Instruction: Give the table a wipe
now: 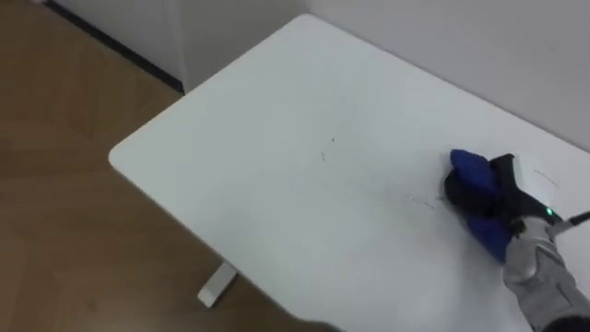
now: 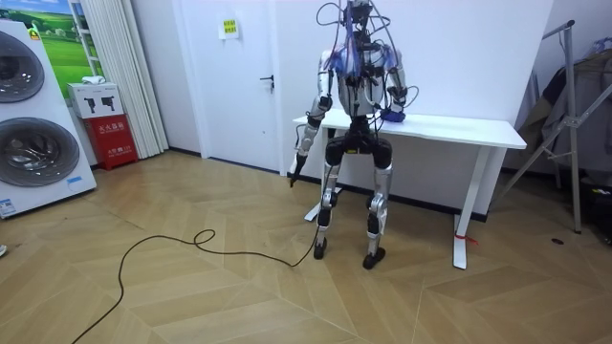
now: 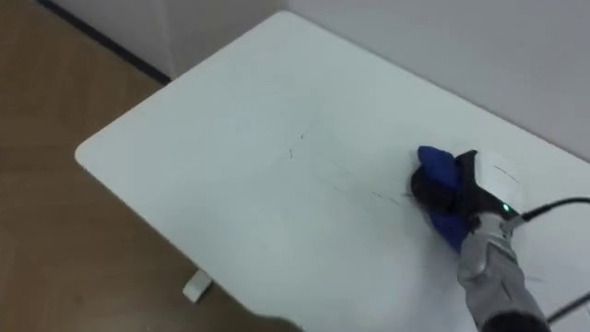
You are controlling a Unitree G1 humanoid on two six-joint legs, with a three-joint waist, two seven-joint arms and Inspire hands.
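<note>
A white table [image 1: 277, 138] stands against the wall, and I stand at its long side in the room view. A blue cloth [image 1: 470, 171] lies bunched on the tabletop near the middle. My right hand [image 1: 502, 189] rests on top of it with its dark fingers curled over the cloth, which bulges out both ahead of the hand and beside the wrist. Thin dark marks [image 1: 324, 155] show on the tabletop left of the cloth. My left hand [image 2: 295, 172] hangs at my side by the table's left end, away from the cloth.
The table's left corner and front edge drop to wooden floor, with its white foot [image 1: 217, 284] below. In the room view a washing machine [image 2: 29, 143] and a red box [image 2: 115, 139] stand at the left, and a metal stand [image 2: 574, 124] at the right.
</note>
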